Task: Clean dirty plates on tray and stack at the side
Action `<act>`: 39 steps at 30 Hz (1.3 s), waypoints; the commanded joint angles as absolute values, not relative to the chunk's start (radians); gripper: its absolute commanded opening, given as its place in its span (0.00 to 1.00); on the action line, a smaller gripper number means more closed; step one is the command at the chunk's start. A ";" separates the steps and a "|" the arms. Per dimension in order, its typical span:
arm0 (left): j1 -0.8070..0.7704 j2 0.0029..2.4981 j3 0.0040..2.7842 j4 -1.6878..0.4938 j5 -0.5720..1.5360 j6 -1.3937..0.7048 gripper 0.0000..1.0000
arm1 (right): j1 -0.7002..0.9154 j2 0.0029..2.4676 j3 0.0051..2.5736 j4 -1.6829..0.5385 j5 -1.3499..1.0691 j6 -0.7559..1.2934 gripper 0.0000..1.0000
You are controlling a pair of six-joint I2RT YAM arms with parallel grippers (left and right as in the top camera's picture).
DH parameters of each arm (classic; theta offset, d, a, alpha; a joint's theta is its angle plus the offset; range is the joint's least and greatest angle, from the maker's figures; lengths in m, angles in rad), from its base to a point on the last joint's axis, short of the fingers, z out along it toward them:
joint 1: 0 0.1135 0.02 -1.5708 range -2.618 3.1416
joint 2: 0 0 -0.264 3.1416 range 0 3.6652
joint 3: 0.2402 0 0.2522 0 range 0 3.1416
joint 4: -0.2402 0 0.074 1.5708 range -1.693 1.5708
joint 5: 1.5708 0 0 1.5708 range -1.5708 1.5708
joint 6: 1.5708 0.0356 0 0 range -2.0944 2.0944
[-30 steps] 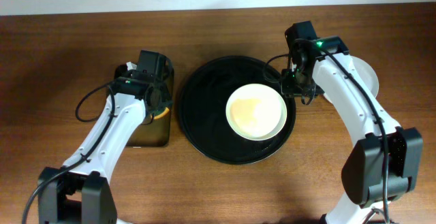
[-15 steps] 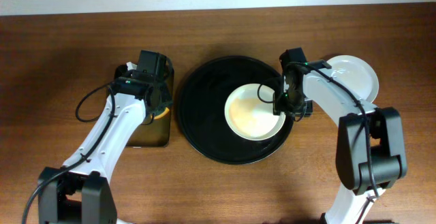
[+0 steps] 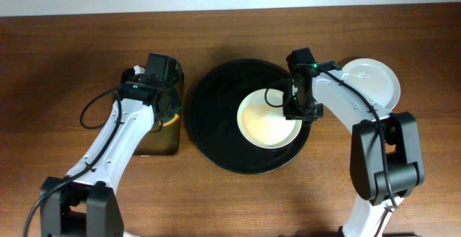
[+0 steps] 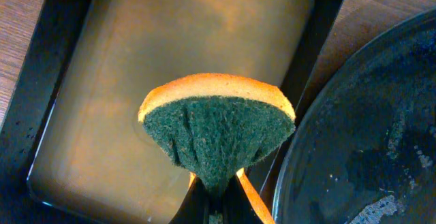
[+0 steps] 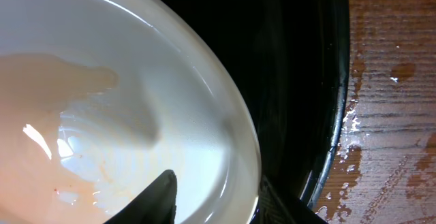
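Right wrist view: the right pincer (image 5: 216, 191), fingers apart, straddles the rim of the dirty plate (image 5: 136, 101) on the tray (image 5: 293, 60); left wrist view: the left pincer (image 4: 218, 198) clamps a sponge (image 4: 218, 129).

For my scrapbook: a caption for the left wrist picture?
Left gripper pinching a green-orange sponge over the brown-liquid tray.
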State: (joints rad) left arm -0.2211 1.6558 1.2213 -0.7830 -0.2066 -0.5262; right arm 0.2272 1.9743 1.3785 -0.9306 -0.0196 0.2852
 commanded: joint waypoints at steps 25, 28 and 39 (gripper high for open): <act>-0.220 1.642 1.220 -0.783 -0.206 -0.518 0.00 | 0.466 1.691 1.426 -0.985 0.658 0.237 0.04; -0.220 1.642 1.220 -0.783 -0.206 -0.518 0.00 | 0.630 1.691 1.426 -0.988 0.838 0.271 0.04; -0.220 1.642 1.220 -0.783 -0.206 -0.518 0.00 | 0.768 1.689 1.430 -0.999 1.147 0.384 0.04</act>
